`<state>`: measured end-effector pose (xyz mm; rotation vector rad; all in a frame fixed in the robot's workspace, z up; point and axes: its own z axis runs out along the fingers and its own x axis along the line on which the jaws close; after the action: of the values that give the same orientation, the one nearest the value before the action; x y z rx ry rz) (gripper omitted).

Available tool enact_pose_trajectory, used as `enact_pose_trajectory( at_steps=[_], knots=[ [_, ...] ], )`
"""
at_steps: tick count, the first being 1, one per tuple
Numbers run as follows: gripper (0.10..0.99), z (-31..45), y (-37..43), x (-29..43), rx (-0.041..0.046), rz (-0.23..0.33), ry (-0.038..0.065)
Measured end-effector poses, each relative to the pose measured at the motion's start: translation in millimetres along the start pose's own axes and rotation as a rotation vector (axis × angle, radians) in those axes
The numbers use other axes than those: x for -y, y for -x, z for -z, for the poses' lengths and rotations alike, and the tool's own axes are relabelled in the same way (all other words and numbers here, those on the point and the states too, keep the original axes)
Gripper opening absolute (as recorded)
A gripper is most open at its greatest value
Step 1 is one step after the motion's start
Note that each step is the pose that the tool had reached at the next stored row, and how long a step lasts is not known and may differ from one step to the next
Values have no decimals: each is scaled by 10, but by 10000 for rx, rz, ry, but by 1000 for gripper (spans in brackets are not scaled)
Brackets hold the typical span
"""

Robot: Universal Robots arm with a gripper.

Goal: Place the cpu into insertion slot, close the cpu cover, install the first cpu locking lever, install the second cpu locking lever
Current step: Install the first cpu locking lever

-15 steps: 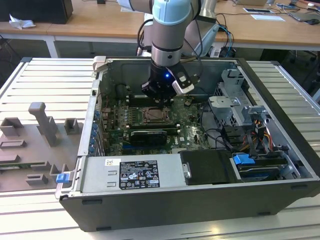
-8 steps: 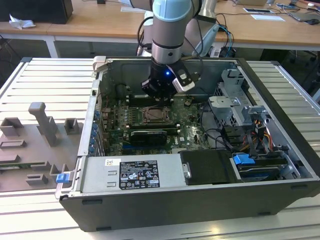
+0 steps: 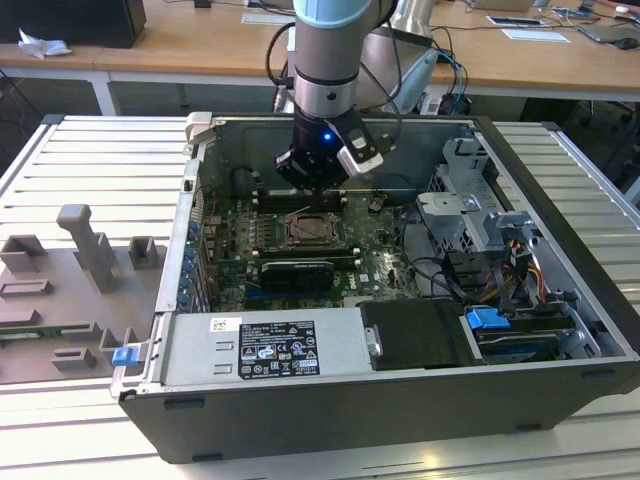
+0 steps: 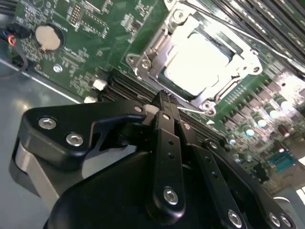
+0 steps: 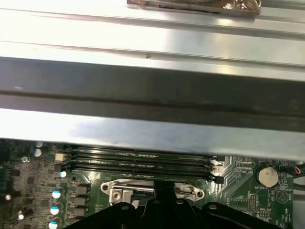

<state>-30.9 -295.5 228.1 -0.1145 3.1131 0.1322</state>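
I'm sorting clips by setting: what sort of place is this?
Probably a robotics lab: an open computer case on a slatted metal table, a robot arm reaching in, wooden desks behind.

We hang our arm (image 3: 330,55) straight down at twelve o'clock in the exterior view, gripper (image 3: 316,196) lowest, its fingers (image 4: 165,143) pressed together.

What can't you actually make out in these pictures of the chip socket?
First wrist view: the gripper hides most of the insertion slot.
Second wrist view: the gripper covers one edge of the cpu cover and whatever lies there.
Exterior view: the insertion slot is too small to show detail.
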Motion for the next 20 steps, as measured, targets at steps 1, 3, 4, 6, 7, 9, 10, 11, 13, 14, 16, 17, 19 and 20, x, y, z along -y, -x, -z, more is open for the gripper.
enact_pose_trajectory(
  at_steps=[1,3,4,6,7,9,10,11,13,14,16,17,19,20],
  knots=[
    [106,18,-18,-3,29,3,-1],
    [106,47,-59,-8,97,6,-6],
    [106,52,-76,-10,135,11,-8],
    [106,52,-85,-13,190,140,28],
    [106,50,-86,-12,194,195,115],
    [106,50,-86,-13,196,197,127],
    [106,50,-85,-13,196,197,128],
    [106,50,-85,-13,196,198,128],
    [106,50,-86,-12,196,197,128],
    [106,50,-85,-13,195,198,128],
    [106,49,-86,-13,190,262,130],
    [106,48,-86,-13,189,283,131],
    [106,41,-82,-21,187,310,141],
    [106,40,-81,-22,188,313,157]
  ],
)
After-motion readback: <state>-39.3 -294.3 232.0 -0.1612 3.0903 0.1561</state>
